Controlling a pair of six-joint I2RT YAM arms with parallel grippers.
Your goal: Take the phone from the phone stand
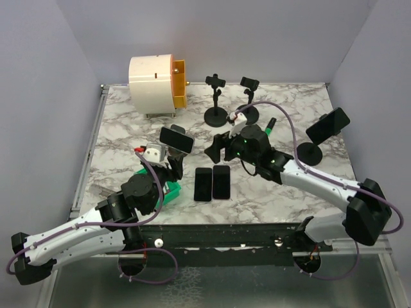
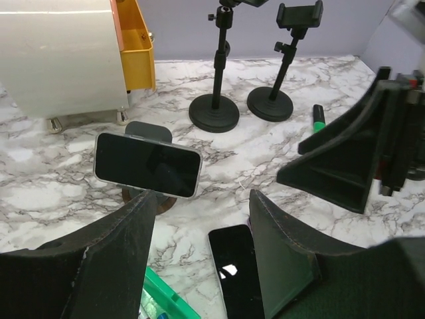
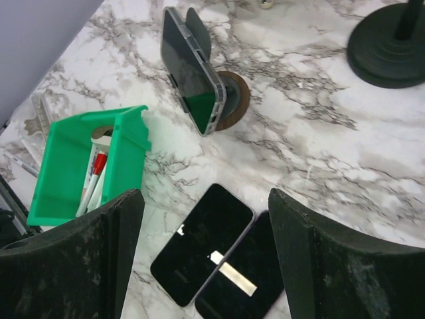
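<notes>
Phone (image 2: pixel 147 165) landscape in stand (image 2: pixel 149 131), left-centre bench (image 2: pixel 265 153), just ahead of left jaws: open, empty. Also right jaws open, empty. Straddle phone's long edges, close gently, lift straight up.

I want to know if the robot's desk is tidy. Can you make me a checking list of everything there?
Surface: marbled table.
Job's things: phone on its stand; second phone on a tall stand; two flat phones.
Clutter: green bin of pens, drawer box, empty stands, green marker.
Grippers: left gripper and right gripper open, fingers holding nothing.
Cables: purple cables looping off both arms.
Surroundings: plain walls.
</notes>
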